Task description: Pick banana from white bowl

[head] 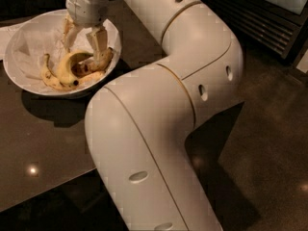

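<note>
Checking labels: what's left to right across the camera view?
Rim of white bowl → thin yellow banana → gripper, open, in the bowl over another banana → arm elbow → dark cabinet.

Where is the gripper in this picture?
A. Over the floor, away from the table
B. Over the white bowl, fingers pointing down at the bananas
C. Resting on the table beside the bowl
B: the gripper hangs within the rim of the white bowl, its fingers apart just above the banana.

Dark glossy table (43,148), speckled brown floor (274,143), black slatted cabinet (260,20).
</note>
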Available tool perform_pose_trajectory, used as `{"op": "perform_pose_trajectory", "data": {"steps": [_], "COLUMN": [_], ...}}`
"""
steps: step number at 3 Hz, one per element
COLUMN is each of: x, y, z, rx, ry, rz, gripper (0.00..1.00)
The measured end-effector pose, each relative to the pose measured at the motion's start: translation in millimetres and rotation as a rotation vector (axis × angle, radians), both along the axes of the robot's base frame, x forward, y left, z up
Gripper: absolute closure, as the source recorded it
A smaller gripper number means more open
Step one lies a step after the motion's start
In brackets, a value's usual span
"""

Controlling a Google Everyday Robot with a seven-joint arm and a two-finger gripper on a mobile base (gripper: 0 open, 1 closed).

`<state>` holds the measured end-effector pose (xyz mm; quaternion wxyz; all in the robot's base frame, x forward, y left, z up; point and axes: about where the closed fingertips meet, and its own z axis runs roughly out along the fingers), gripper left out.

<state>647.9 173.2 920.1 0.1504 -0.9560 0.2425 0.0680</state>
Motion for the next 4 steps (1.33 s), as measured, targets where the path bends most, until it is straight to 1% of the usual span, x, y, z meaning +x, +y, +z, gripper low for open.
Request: {"op": "perform_pose_trajectory", "data": {"steps": [1,3,4], "x": [6,10,10], "y": [3,21,28], "z": [1,-1,-2], "rx": [-0.001,0.011,0.015], "ry": [-0.014,-0.015,-0.012], "rz": [0.006,0.029,0.037], "gripper": [0.38,0.38,0.41]}}
